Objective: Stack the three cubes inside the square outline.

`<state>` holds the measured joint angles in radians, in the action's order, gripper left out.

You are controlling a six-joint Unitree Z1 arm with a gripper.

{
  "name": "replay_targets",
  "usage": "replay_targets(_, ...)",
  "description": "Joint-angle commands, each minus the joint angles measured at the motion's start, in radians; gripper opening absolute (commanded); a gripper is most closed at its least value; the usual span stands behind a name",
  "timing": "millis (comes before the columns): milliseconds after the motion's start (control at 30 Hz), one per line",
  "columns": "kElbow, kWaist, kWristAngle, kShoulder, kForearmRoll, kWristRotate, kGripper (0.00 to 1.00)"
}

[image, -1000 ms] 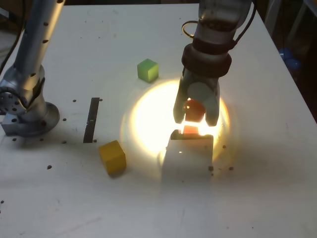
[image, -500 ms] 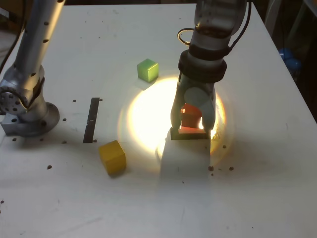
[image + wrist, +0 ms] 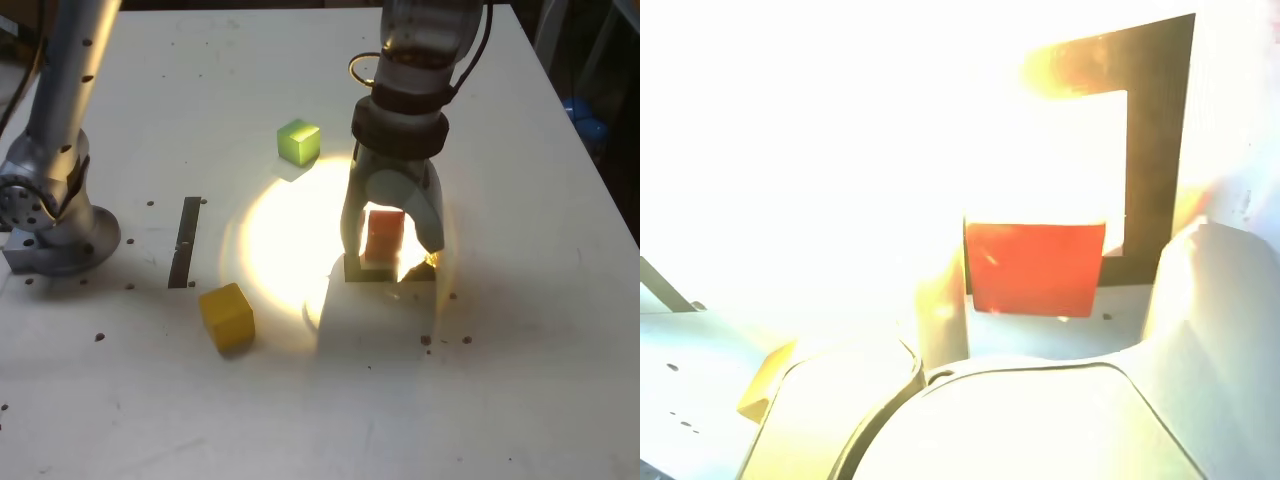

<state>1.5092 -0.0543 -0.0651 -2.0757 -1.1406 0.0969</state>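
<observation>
The orange-red cube stands on the table inside the dark square outline. My gripper straddles it, open. In the wrist view the cube shows bare table between it and one finger, and the other finger sits at its edge. The outline shows as a dark corner beyond the cube. The yellow cube lies at the front of the exterior view's left. The green cube sits further back, left of the arm.
A narrow dark strip lies near the arm's grey base on the exterior view's left. A bright lamp patch washes out the table around the gripper. The table's right edge is close, with a blue object beyond it.
The gripper let go of the orange-red cube, which now stands in the outline. The fingers have spread apart from it.
</observation>
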Motion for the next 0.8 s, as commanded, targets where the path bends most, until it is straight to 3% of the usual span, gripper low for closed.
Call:
replay_targets(0,-0.018,0.002,0.005,0.034,-0.007,-0.003,1.00)
replay_targets(167,-0.074,-0.005,0.042,0.103,-0.023,0.002,1.00)
replay_targets(467,-0.169,-0.130,0.198,0.240,-0.112,0.036,1.00)
replay_targets(567,-0.171,-0.166,0.215,0.267,-0.135,0.089,1.00)
replay_targets(767,-0.177,-0.238,0.213,0.278,-0.141,0.183,0.99)
